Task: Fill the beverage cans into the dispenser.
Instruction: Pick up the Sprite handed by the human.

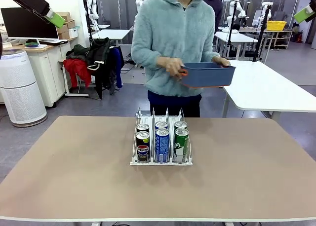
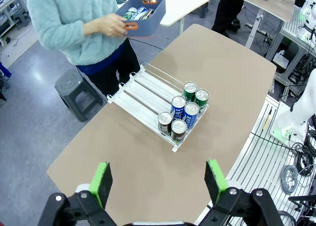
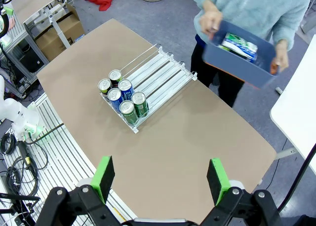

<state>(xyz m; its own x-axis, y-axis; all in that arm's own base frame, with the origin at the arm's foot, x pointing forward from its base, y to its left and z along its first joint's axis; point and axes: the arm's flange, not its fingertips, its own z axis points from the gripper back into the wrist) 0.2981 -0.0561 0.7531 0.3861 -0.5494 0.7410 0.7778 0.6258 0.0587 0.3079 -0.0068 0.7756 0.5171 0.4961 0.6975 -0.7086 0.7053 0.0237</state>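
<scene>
Front view: blue bin beyond the dispenser, contents hidden; left gripper and right gripper spread wide, empty

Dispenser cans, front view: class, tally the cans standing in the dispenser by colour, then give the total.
Black cans: 2
Blue cans: 2
Green cans: 2
Total: 6

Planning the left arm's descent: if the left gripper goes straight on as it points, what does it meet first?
Likely the bare tabletop just short of the dispenser's front cans, with nothing in between; depth is unclear, so it may reach the cans.
</scene>
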